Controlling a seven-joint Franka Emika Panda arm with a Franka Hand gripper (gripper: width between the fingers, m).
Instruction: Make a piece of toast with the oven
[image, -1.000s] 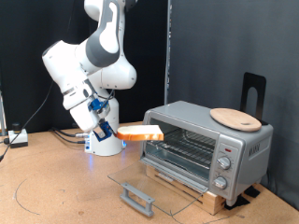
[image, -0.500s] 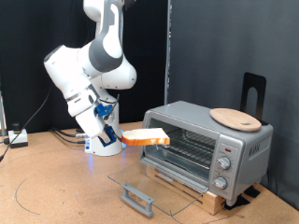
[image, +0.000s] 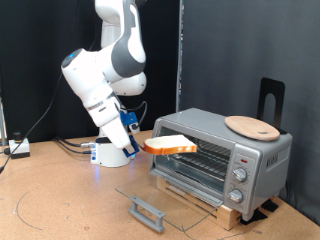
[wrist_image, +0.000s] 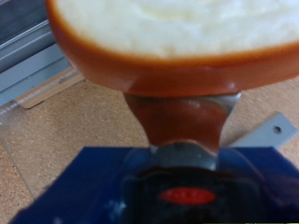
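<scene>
Claw (image: 141, 143) clamped on the handle of a spatula, the piece of toast (image: 170, 145) resting on its blade; slice held flat and level, in the air just in front of the oven (image: 222, 155) at its upper-left corner as the exterior view shows it. Wrist view: toast (wrist_image: 177, 42) is smooth, pale cream face with a glossy orange-brown crust rim, rounded edge; the spatula's metal neck runs under the crust. Oven is a boxy silver-grey metal unit, glass door (image: 160, 198) dropped open and lying flat toward the table (image: 60, 205), grey bar handle at its outer edge, wire rack visible inside, two knobs down the right front panel. Round light-wood plate (image: 251, 126) sits on the oven roof. Oven rests on a slatted wooden base (image: 225, 207). Table is brown, matte.
</scene>
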